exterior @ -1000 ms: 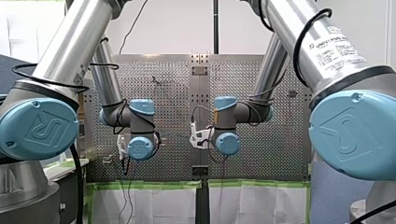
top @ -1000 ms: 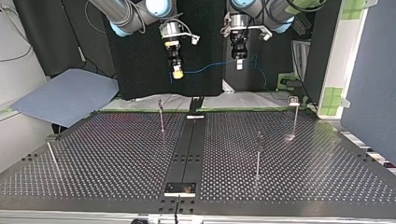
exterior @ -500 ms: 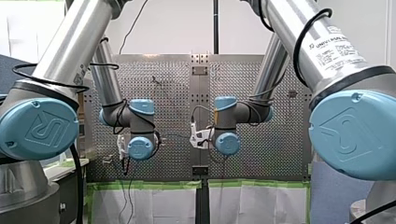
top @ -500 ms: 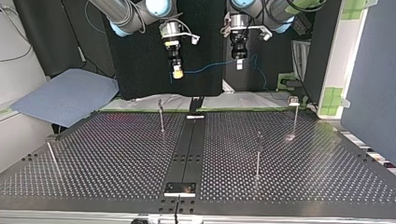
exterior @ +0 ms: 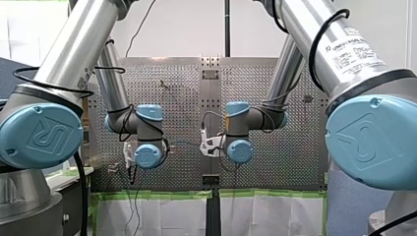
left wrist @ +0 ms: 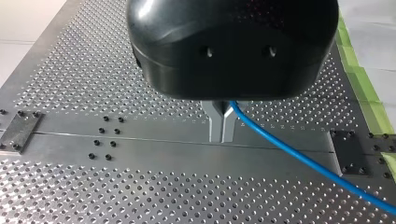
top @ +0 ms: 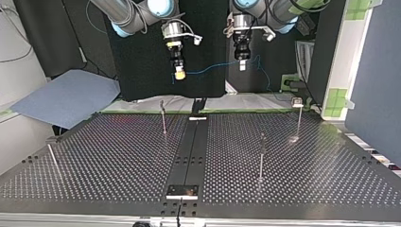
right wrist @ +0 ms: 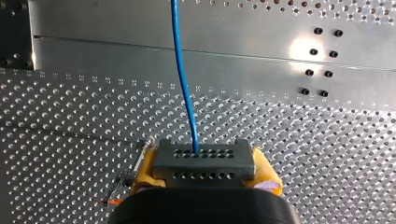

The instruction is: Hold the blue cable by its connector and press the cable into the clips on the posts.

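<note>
In the right wrist view my right gripper is shut with its yellow pads on a grey connector block. The blue cable leaves that block and runs ahead over the perforated table. In the left wrist view my left gripper pinches the blue cable between narrow metal fingers. In the top view both grippers hang high above the table's far edge, my right gripper at the left and my left gripper at the right. The cable sags between them. Thin posts stand below.
A fourth post leans near the top view's left edge. A flat metal rail runs down the table's middle. A blue sheet lies beyond the table at the left. The cable's loose tail hangs beside my left gripper.
</note>
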Controlling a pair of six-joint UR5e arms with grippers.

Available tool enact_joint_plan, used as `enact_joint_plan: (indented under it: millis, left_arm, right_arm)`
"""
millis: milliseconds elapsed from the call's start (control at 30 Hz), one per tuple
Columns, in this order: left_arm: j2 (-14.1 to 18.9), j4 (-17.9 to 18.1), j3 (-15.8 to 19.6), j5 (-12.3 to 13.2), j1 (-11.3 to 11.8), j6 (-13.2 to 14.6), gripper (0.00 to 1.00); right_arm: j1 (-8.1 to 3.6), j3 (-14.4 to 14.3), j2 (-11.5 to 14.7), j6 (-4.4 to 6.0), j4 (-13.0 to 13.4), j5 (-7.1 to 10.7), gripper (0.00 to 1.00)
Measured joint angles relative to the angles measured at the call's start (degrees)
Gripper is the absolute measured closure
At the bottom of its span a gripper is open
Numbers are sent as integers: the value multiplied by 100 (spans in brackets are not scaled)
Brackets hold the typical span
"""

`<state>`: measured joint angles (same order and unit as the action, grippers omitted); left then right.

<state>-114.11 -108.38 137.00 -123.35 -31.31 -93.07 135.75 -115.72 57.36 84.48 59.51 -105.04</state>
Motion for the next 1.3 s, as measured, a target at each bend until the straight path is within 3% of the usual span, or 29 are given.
enact_joint_plan:
  millis: [267, 500, 667, 900, 1100, 1300]
  left_arm:
    - [-96, -97, 6, -13, 96, 96, 100]
    - [-457, -324, 8, -17, 405, 457, 100]
    - [-660, -340, 9, -17, 451, 743, 100]
    - [-701, -343, 9, -17, 456, 985, 100]
    - [-678, -390, 3, -27, 438, 1030, 100]
    - [-453, -631, -6, -197, 434, 891, 100]
  right_arm:
    - [18, 85, -86, 12, -86, -25, 100]
    - [25, 195, -416, 17, -424, -34, 100]
    - [26, 200, -522, 17, -731, -35, 100]
    - [26, 202, -534, 17, -1012, -35, 100]
    - [2, 246, -499, 22, -1040, -31, 100]
    - [-22, 391, -255, 38, -1062, -28, 100]
